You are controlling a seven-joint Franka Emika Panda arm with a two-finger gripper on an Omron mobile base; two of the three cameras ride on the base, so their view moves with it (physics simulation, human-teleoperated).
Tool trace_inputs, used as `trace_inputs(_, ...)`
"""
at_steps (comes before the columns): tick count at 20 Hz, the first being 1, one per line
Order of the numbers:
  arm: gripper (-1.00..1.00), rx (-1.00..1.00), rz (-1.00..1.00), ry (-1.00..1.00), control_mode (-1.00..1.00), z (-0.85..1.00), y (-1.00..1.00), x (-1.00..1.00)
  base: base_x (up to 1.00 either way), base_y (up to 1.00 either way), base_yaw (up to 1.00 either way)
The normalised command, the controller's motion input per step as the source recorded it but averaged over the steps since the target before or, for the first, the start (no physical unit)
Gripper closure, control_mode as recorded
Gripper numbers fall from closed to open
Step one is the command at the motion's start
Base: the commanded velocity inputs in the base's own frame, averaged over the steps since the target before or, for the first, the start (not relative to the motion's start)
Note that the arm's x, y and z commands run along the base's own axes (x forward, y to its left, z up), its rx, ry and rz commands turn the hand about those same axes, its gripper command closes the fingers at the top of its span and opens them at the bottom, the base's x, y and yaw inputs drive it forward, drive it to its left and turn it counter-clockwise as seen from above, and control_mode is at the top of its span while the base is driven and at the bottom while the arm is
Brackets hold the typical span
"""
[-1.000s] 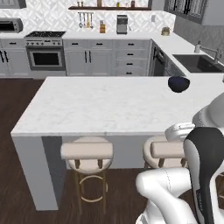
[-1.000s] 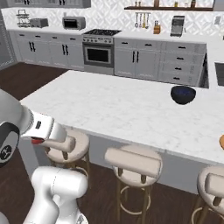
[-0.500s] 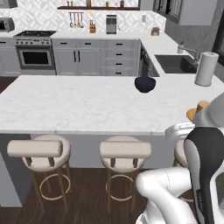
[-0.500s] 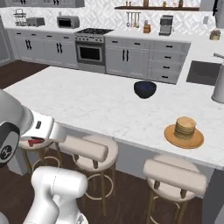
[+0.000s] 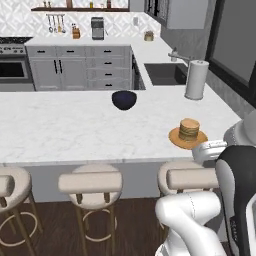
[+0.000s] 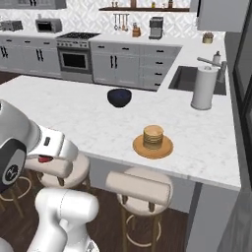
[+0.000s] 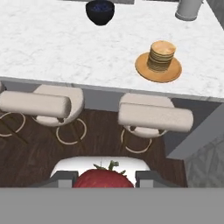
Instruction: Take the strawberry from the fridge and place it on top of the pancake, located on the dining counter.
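Observation:
In the hand view, my gripper [image 7: 105,178] is shut on the strawberry [image 7: 103,180], a bright red berry with a green stalk, between the two dark fingers [image 7: 64,177]. It hangs over the dark wood floor, short of the dining counter [image 7: 57,43]. The pancake [image 7: 162,55], a tan stack on an orange-brown plate [image 7: 144,70], stands near the counter's front edge, ahead and to the right. The right base view shows the berry as a red spot [image 6: 44,159] under the white hand, left of the pancake [image 6: 153,137]. The left base view has the pancake [image 5: 189,130] at the counter's right end. The fridge is out of view.
A dark blue bowl [image 5: 124,99] [image 6: 119,97] [image 7: 100,11] sits mid-counter. A paper towel roll [image 5: 196,80] [image 6: 203,87] stands by the sink [image 5: 165,73]. Padded stools [image 5: 90,182] [image 6: 139,187] [image 7: 155,117] line the counter's near side, between me and the pancake.
The base has driven right along the counter, so the whole scene slid left. The pancake came into view. The arm's pose is unchanged.

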Motion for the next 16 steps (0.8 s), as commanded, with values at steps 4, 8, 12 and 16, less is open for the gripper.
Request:
trace_inputs(4, 1.00, 0.00, 0.00, 0.00, 1.00, 0.00, 0.00, 0.00, 0.59, -0.02, -0.22)
trace_inputs(8, 1.00, 0.00, 0.00, 0.00, 1.00, 0.00, 0.00, 0.00, 0.34, -0.20, -0.22)
trace_inputs(12, 1.00, 0.00, 0.00, 0.00, 1.00, 0.00, 0.00, 0.00, 0.35, -0.20, -0.24)
trace_inputs(16, 1.00, 0.00, 0.00, 0.00, 1.00, 0.00, 0.00, 0.00, 0.64, 0.00, -0.23)
